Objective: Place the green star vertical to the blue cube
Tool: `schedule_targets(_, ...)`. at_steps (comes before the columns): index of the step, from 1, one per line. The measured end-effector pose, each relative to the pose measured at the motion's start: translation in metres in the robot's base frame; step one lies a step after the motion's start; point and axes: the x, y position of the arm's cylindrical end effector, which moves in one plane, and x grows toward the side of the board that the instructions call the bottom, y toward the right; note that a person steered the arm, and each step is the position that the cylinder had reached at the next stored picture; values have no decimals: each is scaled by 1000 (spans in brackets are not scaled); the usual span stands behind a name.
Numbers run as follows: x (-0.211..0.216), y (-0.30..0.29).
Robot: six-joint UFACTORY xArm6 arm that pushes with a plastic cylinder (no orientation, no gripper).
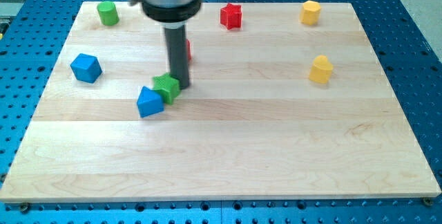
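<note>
Blocks counted: two blue, two green, two red, two yellow. Green star touches my tip at the tip's left; blue cube near the board's left edge. No fingers, bare rod.

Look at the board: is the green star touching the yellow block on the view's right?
No: the green star sits left of centre against a blue block, well apart from the yellow block.

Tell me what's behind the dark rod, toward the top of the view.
A red block sits behind the rod, only a sliver showing at its right edge; its shape is covered. My tip rests against the green star, which touches a blue block.
</note>
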Motion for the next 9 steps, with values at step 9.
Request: schedule_targets(9,77,-131)
